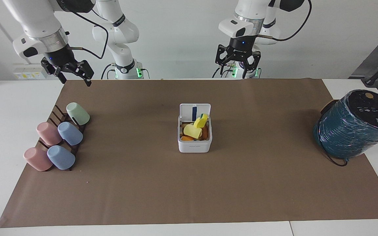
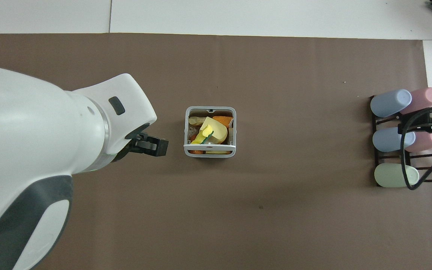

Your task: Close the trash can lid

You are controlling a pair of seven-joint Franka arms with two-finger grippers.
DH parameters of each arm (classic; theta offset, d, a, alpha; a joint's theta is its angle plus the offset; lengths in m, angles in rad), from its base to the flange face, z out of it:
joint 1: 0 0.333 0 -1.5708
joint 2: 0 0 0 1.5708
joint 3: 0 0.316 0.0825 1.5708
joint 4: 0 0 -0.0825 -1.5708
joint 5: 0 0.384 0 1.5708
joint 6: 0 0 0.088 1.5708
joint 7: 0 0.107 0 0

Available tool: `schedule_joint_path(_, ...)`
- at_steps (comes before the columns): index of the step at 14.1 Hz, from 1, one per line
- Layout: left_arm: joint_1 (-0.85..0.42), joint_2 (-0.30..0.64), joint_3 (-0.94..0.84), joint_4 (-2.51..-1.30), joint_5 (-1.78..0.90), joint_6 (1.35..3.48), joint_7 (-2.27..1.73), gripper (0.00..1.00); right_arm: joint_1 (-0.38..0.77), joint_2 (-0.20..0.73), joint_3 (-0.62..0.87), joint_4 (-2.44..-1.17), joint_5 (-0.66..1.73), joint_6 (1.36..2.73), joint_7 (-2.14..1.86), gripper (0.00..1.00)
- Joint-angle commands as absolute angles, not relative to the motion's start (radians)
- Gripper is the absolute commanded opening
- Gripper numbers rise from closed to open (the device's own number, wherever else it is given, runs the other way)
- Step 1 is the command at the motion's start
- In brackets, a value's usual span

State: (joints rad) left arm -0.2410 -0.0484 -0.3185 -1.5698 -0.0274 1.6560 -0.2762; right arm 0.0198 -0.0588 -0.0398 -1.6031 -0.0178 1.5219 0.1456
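The left claw [image 1: 238,64], held wide and empty, should press the upright lid [image 1: 195,112] down onto the bin [image 1: 195,145].

**Bin open, left arm alongside**

The trash can [image 2: 210,153] sits mid-mat with its lid [image 2: 209,146] standing up, seen edge-on at the side nearer the robots. Yellow and orange scraps [image 2: 210,132] fill it. The left gripper [image 2: 155,146] hangs beside it, fingers perhaps parted. The right gripper [image 2: 424,125] hovers over the cup rack [image 2: 379,155].
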Motion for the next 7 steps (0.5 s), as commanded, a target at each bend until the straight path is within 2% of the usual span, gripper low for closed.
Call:
schedule_joint_path(1,-0.278,-0.057,-0.305,-1.608,-0.038,1.686,-0.342,0.88,0.012,-0.078,-0.034,-1.62,0.0,1.509,0.163,1.0)
schedule_joint_path(4,-0.307,-0.04,-0.305,-1.64,-0.04,1.742,-0.399,0.87,0.012,-0.078,-0.034,-1.62,0.0,1.509,0.163,1.0)
schedule_joint_path(7,-0.36,-0.028,-0.305,-1.736,-0.04,1.865,-0.497,0.86,0.012,-0.078,-0.034,-1.62,0.0,1.509,0.163,1.0)
